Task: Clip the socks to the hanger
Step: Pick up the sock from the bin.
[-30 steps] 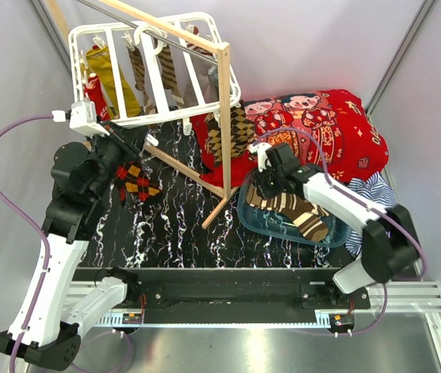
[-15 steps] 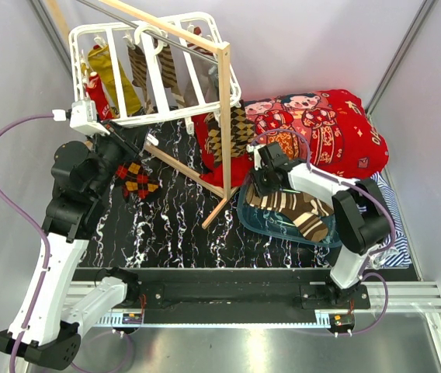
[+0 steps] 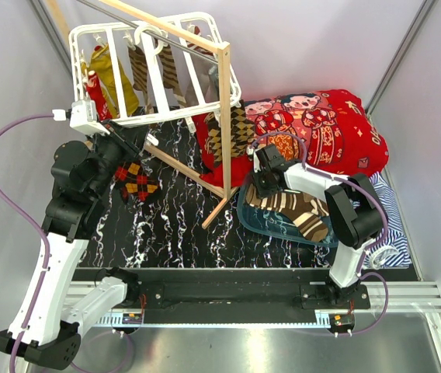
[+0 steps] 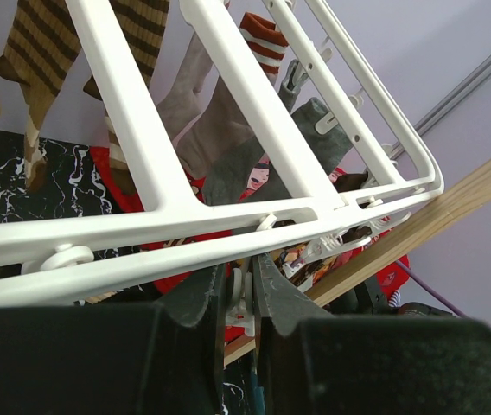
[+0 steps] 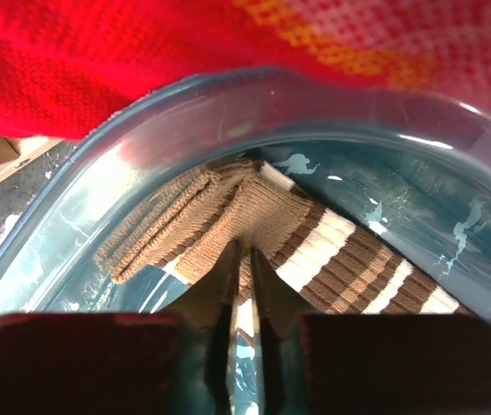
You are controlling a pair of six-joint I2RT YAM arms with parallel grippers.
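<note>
The white hanger sits at the back left against the wooden rack, with several socks already pegged under its bars, so a hard pull on it could swing the whole frame and shake those loose. The blue tub, at the right just beside the red blanket, holds the brown-and-cream striped sock. The right gripper sits at the sock's folded cuff with its jaws almost together. I cannot tell whether cloth is caught, so a lift might bring up only a thin pinch that slips, or nothing. The argyle sock dangles beside the left arm. The left gripper is clenched on a small white clip under the frame's edge, and an off-centre squeeze may leave the clip's mouth too narrow to take a sock
</note>
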